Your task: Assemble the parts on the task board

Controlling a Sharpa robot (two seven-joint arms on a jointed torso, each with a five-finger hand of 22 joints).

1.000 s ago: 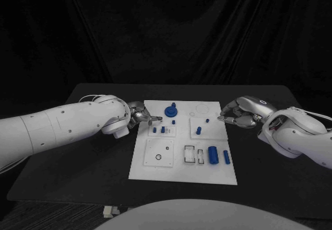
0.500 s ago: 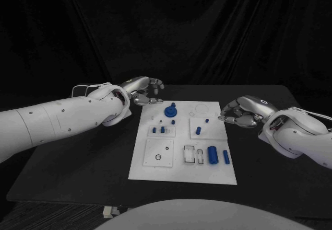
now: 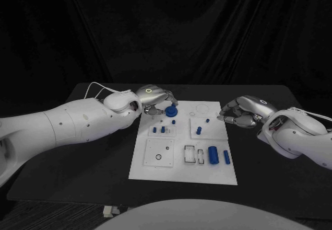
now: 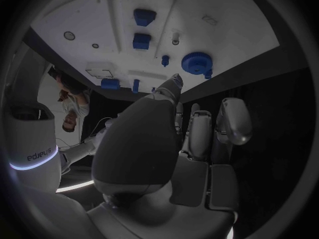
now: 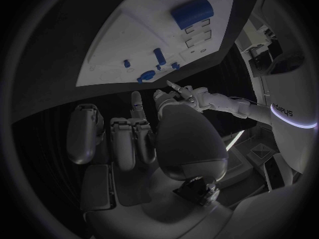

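At far left of the white task board (image 3: 183, 170), my left robot hand (image 3: 156, 97) hovers over the round blue gear part (image 3: 170, 112), fingers loosely spread, holding nothing. Right robot hand (image 3: 239, 111) curled, empty. Blue cylinders (image 3: 213, 155) near right lie loose; assembly looks mostly undone.

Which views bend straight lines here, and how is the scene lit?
Left wrist view: fisheye, the white rectangular task board has curved edges above the silver left hand. Right wrist view: same bending behind the silver right hand. Head view: edges straight, board bright against black table and dark backdrop.
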